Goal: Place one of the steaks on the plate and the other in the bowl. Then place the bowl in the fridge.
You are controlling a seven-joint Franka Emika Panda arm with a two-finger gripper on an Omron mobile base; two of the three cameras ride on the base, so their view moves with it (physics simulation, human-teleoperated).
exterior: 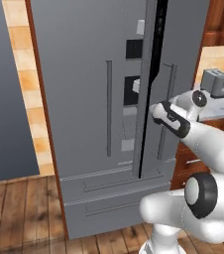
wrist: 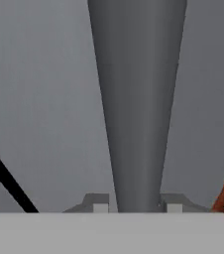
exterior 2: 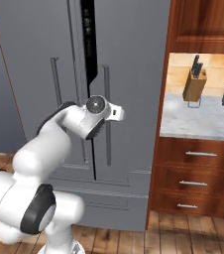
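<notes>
**Hand view: claw clamped on the fridge handle**

Hand view shows the claw [wrist: 137, 208] clenched around the vertical handle [wrist: 138, 99] at frame centre, likely to pull the door wider for the bowl. In the left base view the fridge [exterior: 84, 124] fills the middle, its door slightly ajar.

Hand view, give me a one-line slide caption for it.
Two-finger claw closed on the long grey vertical bar handle of the tall grey fridge, its dark door gap running diagonally at lower left.
</notes>
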